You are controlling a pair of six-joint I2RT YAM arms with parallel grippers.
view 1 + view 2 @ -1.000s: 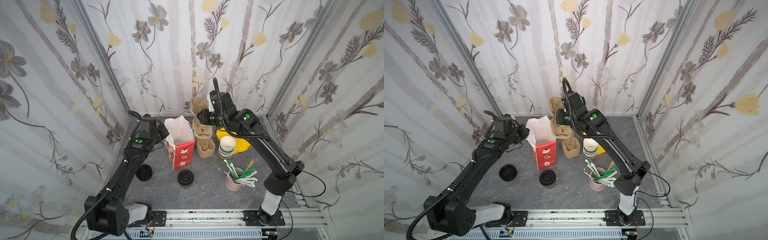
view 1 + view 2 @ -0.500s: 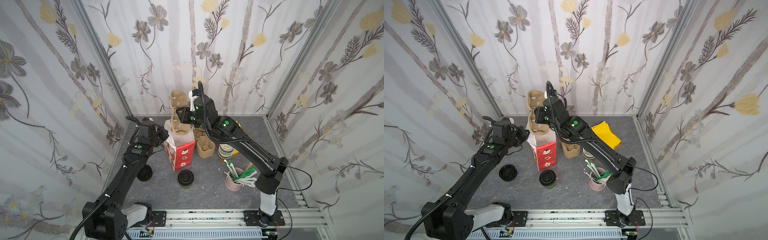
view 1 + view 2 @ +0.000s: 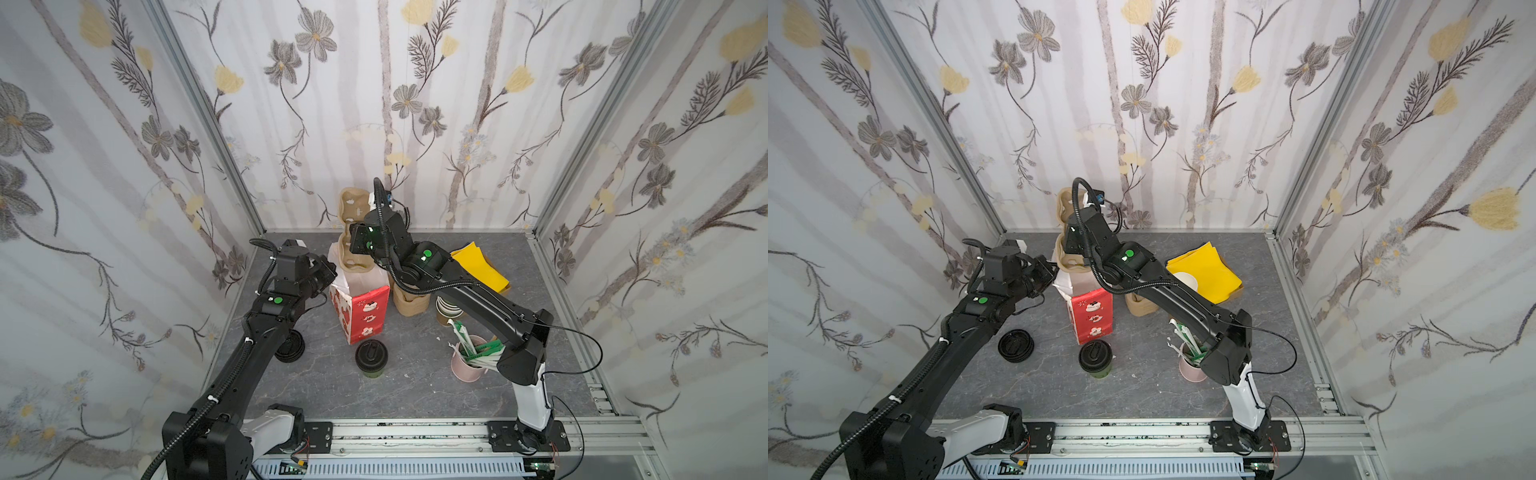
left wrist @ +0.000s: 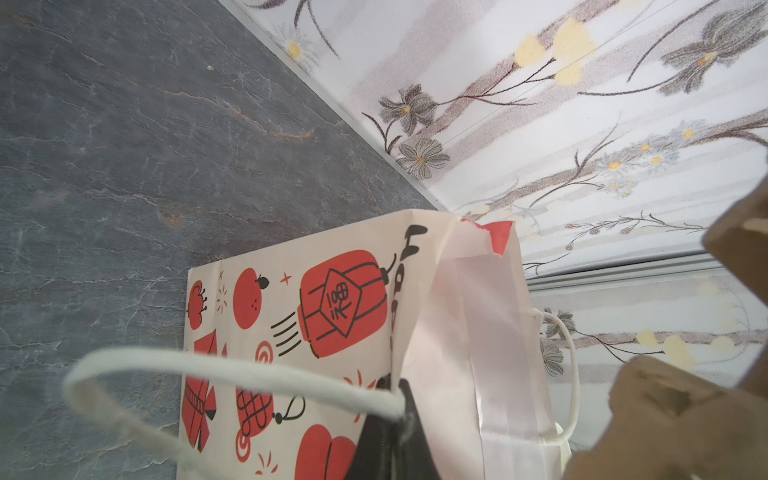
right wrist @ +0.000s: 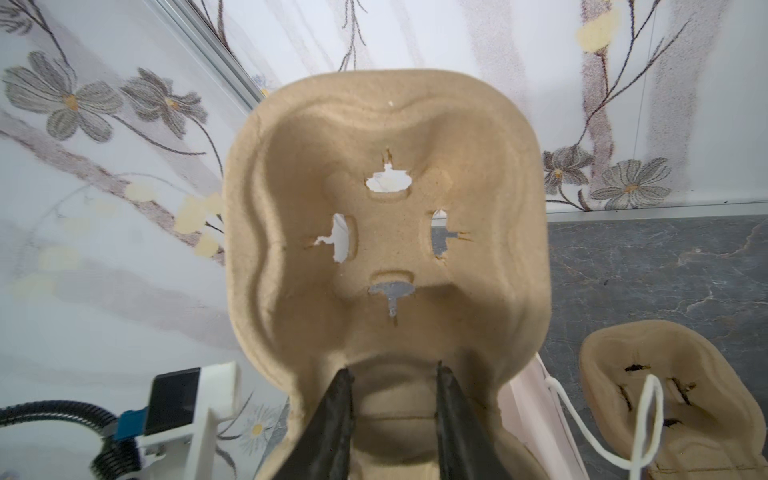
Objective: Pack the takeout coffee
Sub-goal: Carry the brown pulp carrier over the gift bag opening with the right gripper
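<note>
Shifted above the red-and-white paper bag [image 3: 368,309] pinched by the left gripper [image 4: 392,419], the brown pulp cup carrier [image 5: 386,124] clamped by the right gripper [image 5: 392,376] likely must be lowered inside.

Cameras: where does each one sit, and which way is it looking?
Both top views: high at the front, looking down at the table, takeout coffee and paper bag; left arm and right arm both show.
Left wrist: on the left arm, looking past the left gripper, shut on the bag's rim.
Right wrist: on the right arm, looking past the right gripper, gripping the cup carrier.
Shared: both wrist views show bag and carrier.
</note>
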